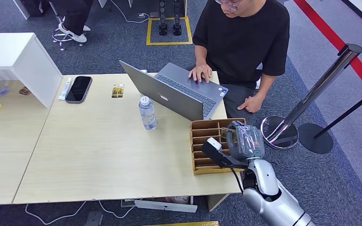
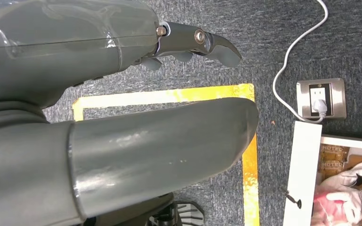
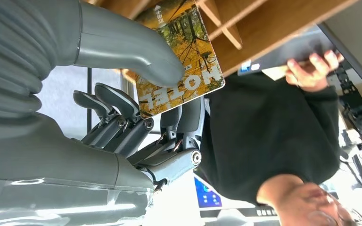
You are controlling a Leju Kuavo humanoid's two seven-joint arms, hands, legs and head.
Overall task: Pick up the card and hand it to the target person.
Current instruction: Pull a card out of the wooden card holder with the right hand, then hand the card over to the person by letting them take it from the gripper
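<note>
Right hand (image 3: 136, 117) pinches the card (image 3: 181, 52) at the rack (image 1: 207, 141); left hand (image 2: 122, 122) hangs released. Lift the card straight out, keep your pinch firm, then present it to the person (image 1: 245, 37).

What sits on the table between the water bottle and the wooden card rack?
In the head view, the open laptop's near corner lies between the water bottle and the wooden card rack; the rest is bare table.

The surface (image 1: 99, 155) looks like pale, smooth wood. The box (image 1: 199, 136) is brown wood. The card (image 3: 184, 52) is shiny printed paper. The bottle (image 1: 147, 113) is clear plastic. The floor (image 1: 339, 188) is rough grey carpet.
</note>
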